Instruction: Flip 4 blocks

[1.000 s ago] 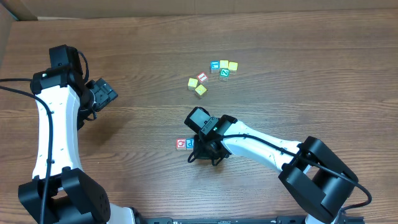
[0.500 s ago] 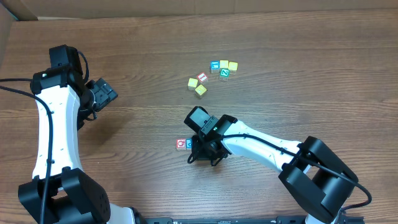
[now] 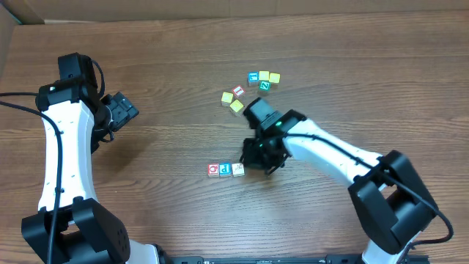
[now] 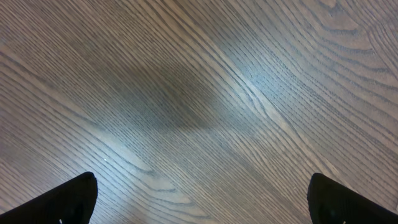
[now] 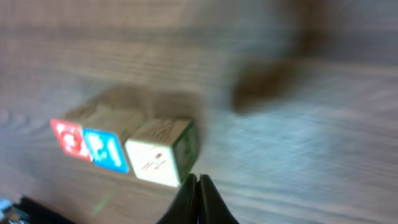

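Note:
Three blocks lie in a row near the table's front: a red-framed block [image 3: 213,169] [image 5: 68,138], a blue block [image 3: 225,169] [image 5: 104,149] and a pale whitish block [image 3: 238,169] [image 5: 158,158]. The green Z block [image 3: 264,86] sits in the far cluster. My right gripper [image 3: 250,163] [image 5: 198,182] is shut with nothing in it. Its tips hang just right of the pale block. My left gripper [image 3: 122,110] [image 4: 202,202] stands wide open over bare wood at the far left, holding nothing.
The far cluster also holds yellow cubes [image 3: 236,106], a blue-faced cube [image 3: 253,77] and a red-faced cube [image 3: 238,92]. A cardboard edge [image 3: 7,37] borders the table's far left corner.
My right gripper has swung up and to the right, off the row. The pale block now shows at the row's right end. The left arm has not moved.

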